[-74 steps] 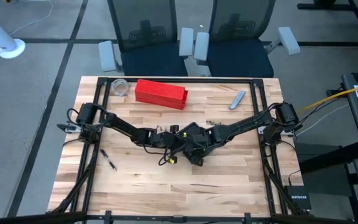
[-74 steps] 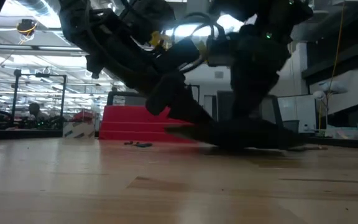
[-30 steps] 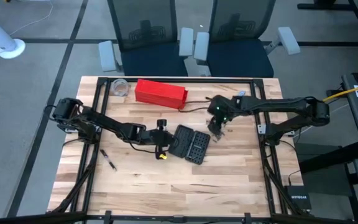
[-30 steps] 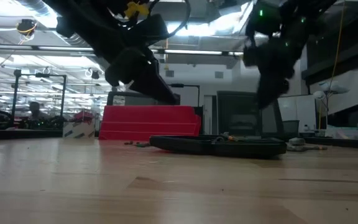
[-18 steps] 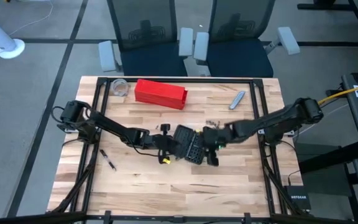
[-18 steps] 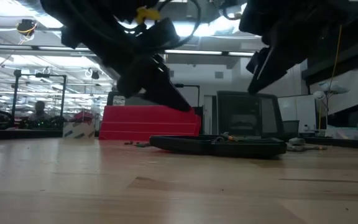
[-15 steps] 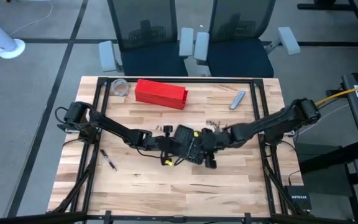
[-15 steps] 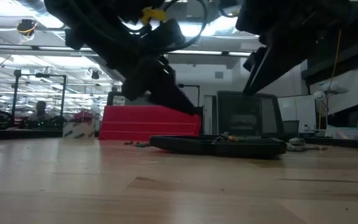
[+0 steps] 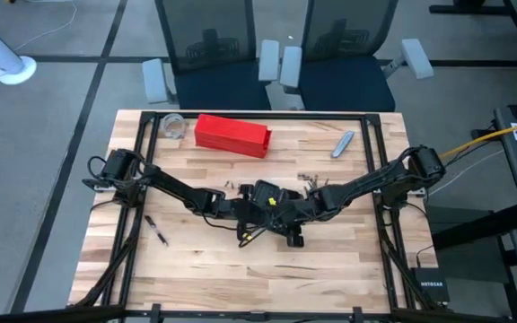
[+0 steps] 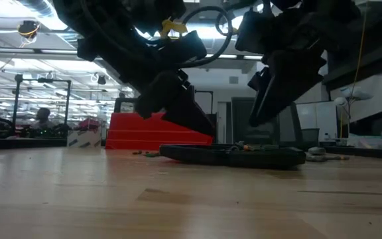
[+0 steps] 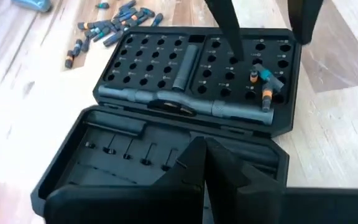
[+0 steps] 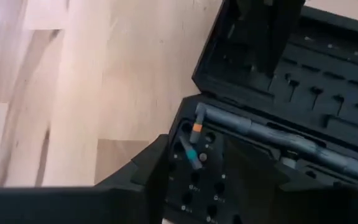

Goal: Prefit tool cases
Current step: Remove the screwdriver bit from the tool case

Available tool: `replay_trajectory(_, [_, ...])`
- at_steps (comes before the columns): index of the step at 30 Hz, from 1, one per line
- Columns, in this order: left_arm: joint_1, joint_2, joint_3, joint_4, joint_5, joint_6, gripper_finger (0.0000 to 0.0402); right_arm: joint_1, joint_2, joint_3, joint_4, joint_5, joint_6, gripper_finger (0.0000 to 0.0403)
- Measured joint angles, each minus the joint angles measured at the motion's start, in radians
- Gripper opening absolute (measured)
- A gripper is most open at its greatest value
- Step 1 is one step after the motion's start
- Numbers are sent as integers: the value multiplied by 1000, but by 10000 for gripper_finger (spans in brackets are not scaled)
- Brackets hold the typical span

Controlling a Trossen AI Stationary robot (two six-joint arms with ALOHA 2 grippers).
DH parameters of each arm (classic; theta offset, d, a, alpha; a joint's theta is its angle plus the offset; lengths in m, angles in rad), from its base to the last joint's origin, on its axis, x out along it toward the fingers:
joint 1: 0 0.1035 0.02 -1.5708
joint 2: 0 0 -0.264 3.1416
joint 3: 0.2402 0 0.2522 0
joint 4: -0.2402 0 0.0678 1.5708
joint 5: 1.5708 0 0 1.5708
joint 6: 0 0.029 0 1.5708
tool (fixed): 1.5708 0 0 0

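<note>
The right end effector (image 12: 194,168) is held just over the open case (image 9: 272,205), and its fingers are spread apart above the half with the small round holes. Two small bits (image 12: 194,142) are seen between those fingers, lying on the holes; it cannot be told if they are being pinched. The left end effector (image 11: 205,163) is pressed together with nothing in it, and is held over the other half of the case, the one with the slots. The case is laid flat and open near the middle of the surface (image 9: 330,269). A small pile of loose bits (image 11: 110,25) is seen just beside it. A red box (image 9: 232,134) and a clear cup (image 9: 173,126) are set well apart from it, near the far edge.
</note>
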Motion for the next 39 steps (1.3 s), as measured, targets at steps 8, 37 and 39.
replay_trajectory(8, [18, 59, 0, 99, 87, -30, 0, 0, 41, -1, -1, 0, 4, 147])
replay_trajectory(37, [18, 85, 0, 86, 99, -87, 0, -8, 54, 73, -83, 7, 144, 1])
replay_trajectory(39, [18, 85, 0, 81, 99, -91, 0, -22, 41, 76, -112, 1, 144, 1])
